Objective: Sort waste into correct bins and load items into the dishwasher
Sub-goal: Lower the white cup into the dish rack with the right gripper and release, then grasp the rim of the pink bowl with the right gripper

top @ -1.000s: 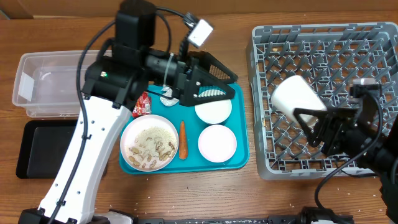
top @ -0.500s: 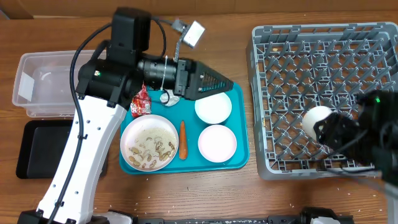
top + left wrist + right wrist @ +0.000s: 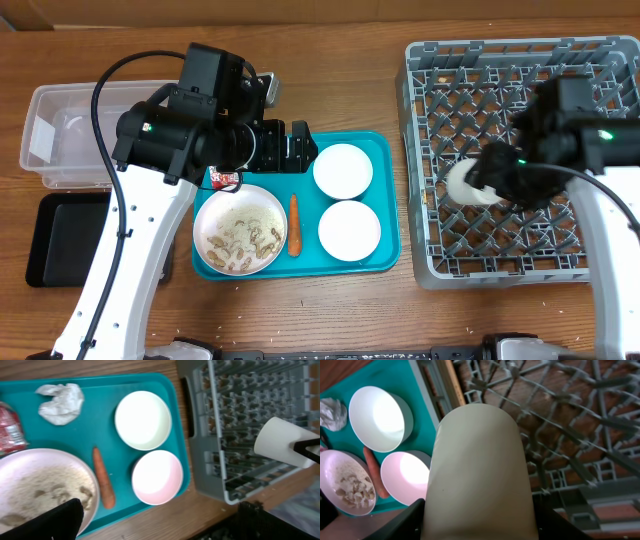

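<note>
My right gripper [image 3: 492, 180] is shut on the small white cup [image 3: 463, 184] and holds it on its side over the grey dish rack [image 3: 415, 120], near the rack's left side. In the right wrist view the cup [image 3: 477, 460] fills the space between the fingers [image 3: 477, 522]. My left gripper [image 3: 300, 150] is open and empty above the back of the teal tray [image 3: 385, 200]. The tray holds two white bowls [image 3: 343, 170] [image 3: 349, 229], the plate of rice scraps [image 3: 240, 229], the carrot [image 3: 294, 224] and the red wrapper [image 3: 222, 177]. The paper ball [image 3: 61, 403] shows only in the two wrist views.
The clear tub [image 3: 70, 135] stands at the far left with the black tray [image 3: 60, 240] in front of it. The rack takes up the right side of the wooden table. The left arm's body hangs over the tray's back left corner.
My right gripper has lowered the cup over the rack. My left gripper has pulled back to the left, uncovering the rear bowl.
</note>
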You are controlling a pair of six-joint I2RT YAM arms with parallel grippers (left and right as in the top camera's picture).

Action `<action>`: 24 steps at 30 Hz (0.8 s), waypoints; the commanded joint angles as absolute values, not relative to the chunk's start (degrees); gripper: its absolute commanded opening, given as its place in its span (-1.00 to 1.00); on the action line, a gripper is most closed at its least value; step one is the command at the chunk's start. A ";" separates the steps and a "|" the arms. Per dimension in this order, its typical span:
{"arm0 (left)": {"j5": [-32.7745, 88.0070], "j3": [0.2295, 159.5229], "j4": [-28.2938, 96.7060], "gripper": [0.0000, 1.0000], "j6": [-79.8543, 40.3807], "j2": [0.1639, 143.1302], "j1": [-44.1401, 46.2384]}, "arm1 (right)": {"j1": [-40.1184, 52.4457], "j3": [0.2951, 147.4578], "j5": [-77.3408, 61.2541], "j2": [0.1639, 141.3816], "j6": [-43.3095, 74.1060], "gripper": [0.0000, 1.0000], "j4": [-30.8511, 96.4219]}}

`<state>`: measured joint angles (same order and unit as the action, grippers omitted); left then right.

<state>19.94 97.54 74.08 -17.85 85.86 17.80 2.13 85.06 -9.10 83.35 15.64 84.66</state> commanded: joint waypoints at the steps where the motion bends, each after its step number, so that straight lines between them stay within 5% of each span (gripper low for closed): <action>1: 12.78 98.17 75.09 1.00 -16.73 83.18 20.84 | 5.45 85.56 -3.09 86.67 20.21 -0.09 83.46; 6: -0.34 98.17 80.07 1.00 -17.93 78.50 26.96 | 5.93 85.56 -2.83 90.59 22.13 -0.06 83.81; 10: -6.90 98.15 81.12 1.00 -18.44 74.59 30.96 | 5.93 85.73 -3.53 90.67 22.74 0.61 83.68; 17: -0.40 97.89 78.35 1.00 -17.58 74.54 31.92 | 5.93 95.57 -5.48 86.98 22.55 0.65 83.85; 21: -0.99 93.34 78.54 0.56 -17.69 76.64 33.52 | 5.93 102.30 -6.74 81.30 22.57 0.67 85.73; 24: -2.55 84.93 75.81 0.50 -20.08 78.13 35.90 | 5.93 105.27 -6.72 76.09 22.57 0.77 86.94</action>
<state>-1.39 91.48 76.95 -18.20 75.90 33.93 6.02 101.62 -5.98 82.21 22.46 86.21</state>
